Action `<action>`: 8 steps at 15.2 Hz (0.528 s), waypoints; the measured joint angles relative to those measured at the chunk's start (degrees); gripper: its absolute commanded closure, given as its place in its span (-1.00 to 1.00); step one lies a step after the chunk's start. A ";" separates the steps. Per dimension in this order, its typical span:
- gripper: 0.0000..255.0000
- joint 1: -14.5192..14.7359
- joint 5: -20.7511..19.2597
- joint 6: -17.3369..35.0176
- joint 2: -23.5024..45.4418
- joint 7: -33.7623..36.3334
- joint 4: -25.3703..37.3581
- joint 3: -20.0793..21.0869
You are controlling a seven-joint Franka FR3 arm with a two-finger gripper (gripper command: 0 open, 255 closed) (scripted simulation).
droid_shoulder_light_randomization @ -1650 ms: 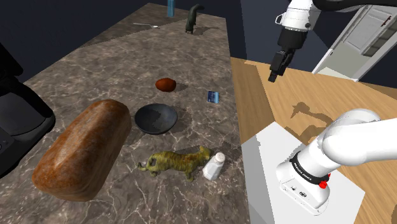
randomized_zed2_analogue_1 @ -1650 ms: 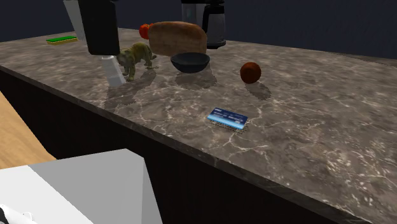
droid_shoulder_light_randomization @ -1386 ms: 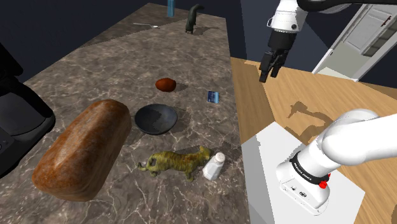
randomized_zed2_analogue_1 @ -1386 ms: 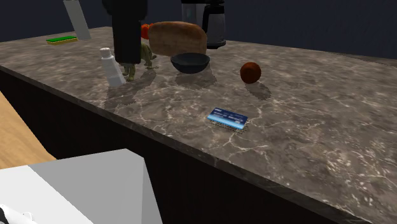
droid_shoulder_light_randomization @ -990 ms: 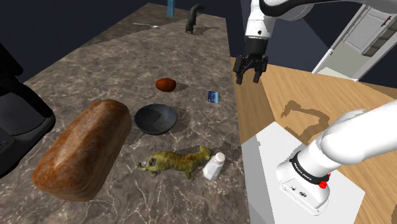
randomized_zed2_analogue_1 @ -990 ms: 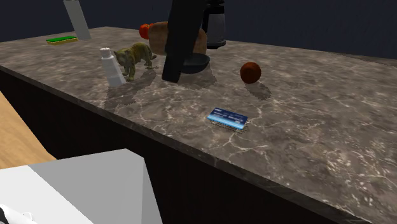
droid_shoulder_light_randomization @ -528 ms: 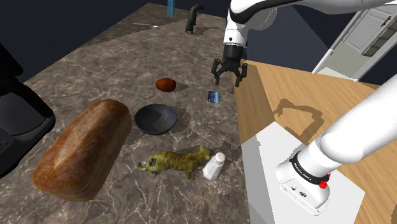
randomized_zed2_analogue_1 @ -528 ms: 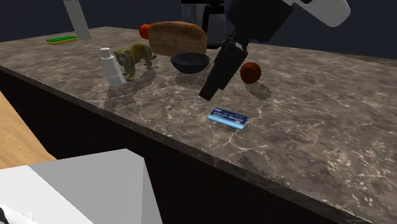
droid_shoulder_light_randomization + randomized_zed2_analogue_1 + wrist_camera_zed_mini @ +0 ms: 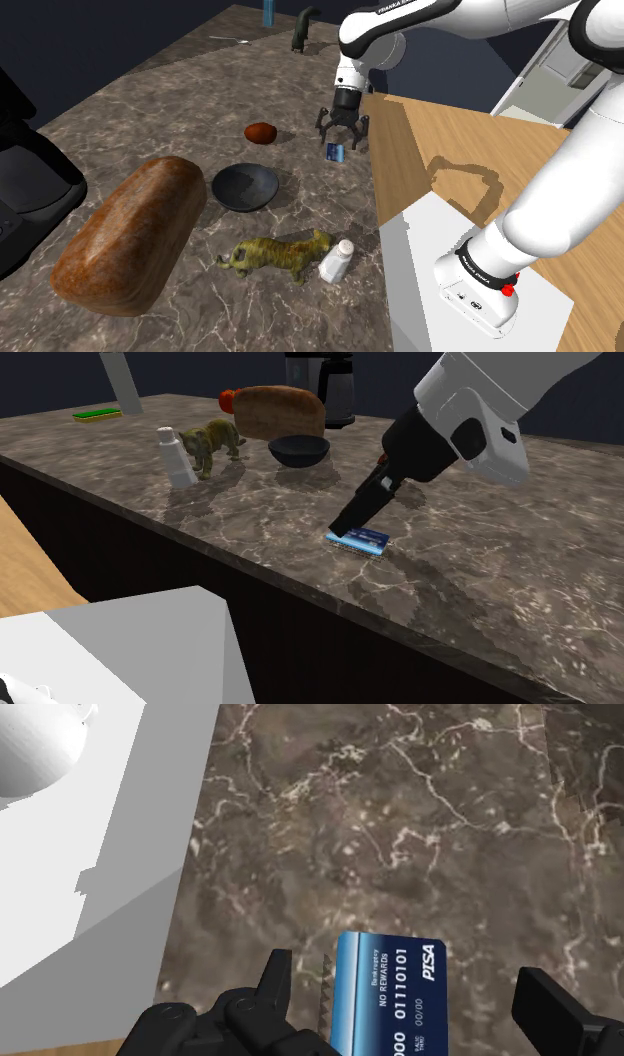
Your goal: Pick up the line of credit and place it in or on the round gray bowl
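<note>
Gripper (image 9: 341, 140): low over the counter's edge, fingers (image 9: 274, 980) spread wide, clasping nothing.
Blue card (image 9: 385, 999): flat on the marble counter (image 9: 400, 824), between the two fingers, not clasped.
Brown ball (image 9: 260, 132): apart from the fingers.
Round dark bowl (image 9: 244, 187): farther still, well apart from the fingers.

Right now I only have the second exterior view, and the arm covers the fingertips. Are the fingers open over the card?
Observer: Yes. In the wrist view the gripper is open, with one finger on each side of the blue card and neither touching it.
Operator: Is anything hidden behind the arm?
Observer: The shoulder view shows a reddish-brown ball on the counter, apart from both the card and the dark bowl.
</note>
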 measured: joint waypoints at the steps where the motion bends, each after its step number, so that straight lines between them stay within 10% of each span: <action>1: -1.00 0.13 0.16 0.72 0.19 -0.02 -0.51 0.10; 8: -1.00 0.66 0.76 3.31 0.46 -0.17 -2.70 0.53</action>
